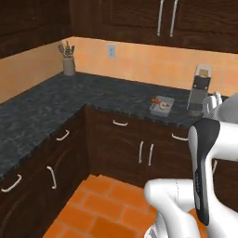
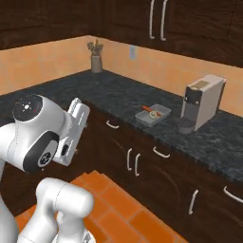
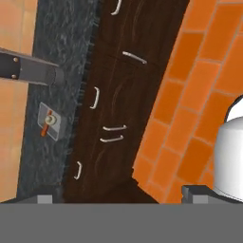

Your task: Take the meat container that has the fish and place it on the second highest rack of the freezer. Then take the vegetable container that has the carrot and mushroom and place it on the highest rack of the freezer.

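Note:
The vegetable container (image 1: pixel 161 105) (image 2: pixel 153 114) (image 3: pixel 49 121) is a shallow clear tray on the dark counter, near its front edge. In it lie the thin orange carrot (image 1: pixel 155 100) (image 3: pixel 45 129) and the small beige mushroom (image 1: pixel 162 105) (image 3: pixel 50 120). My gripper (image 3: pixel 119 195) is open, its tips far apart with nothing between them. It hangs high over the floor, well away from the tray. The meat container with the fish is out of view, and so are the freezer and its racks.
A coffee machine (image 1: pixel 200 90) (image 2: pixel 201 102) (image 3: pixel 28 71) stands just beside the tray. A utensil holder (image 1: pixel 69 62) (image 2: pixel 96 60) sits in the far corner of the L-shaped counter (image 1: pixel 42 109). Dark cabinets (image 2: pixel 142 156) line the orange tile floor (image 1: pixel 102 204).

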Controlling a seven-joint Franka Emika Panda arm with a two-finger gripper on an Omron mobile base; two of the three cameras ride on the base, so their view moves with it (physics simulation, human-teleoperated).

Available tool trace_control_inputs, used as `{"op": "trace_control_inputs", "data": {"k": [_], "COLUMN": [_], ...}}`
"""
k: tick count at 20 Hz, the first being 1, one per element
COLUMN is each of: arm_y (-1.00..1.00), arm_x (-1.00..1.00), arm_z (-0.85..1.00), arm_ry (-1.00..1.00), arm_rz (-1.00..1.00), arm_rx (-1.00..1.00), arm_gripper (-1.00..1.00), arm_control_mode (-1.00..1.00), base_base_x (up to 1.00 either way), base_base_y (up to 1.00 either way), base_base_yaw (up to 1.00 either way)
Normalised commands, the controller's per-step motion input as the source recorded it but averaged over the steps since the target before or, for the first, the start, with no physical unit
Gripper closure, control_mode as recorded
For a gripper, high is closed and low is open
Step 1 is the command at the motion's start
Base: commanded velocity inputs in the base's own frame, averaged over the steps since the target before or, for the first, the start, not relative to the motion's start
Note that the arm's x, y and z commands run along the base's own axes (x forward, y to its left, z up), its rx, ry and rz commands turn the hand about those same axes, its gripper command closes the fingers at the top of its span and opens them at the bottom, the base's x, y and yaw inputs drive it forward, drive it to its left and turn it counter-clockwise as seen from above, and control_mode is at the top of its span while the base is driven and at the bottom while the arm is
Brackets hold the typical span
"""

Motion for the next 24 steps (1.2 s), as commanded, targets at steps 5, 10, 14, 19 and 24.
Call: {"op": "trace_control_inputs", "data": {"k": [5, 10, 14, 19, 24], "arm_y": [0.00, 0.00, 0.00, 0.00, 0.00], "arm_x": [0.00, 0.00, 0.00, 0.00, 0.00], "arm_z": [0.00, 0.00, 0.00, 0.00, 0.00], "arm_ry": [0.00, 0.00, 0.00, 0.00, 0.00], "arm_rz": [0.00, 0.00, 0.00, 0.00, 0.00], "arm_rx": [0.00, 0.00, 0.00, 0.00, 0.00], "arm_gripper": [-1.00, -1.00, -1.00, -1.00, -1.00], "arm_control_mode": [1.00, 1.00, 1.00, 1.00, 1.00], "base_base_x": [0.62, 0.74, 0.96, 0.79, 0.28], "base_base_y": [0.63, 0.63, 0.51, 0.43, 0.23], "base_base_yaw": [-0.74, -0.70, -0.53, -0.27, -0.01]}}
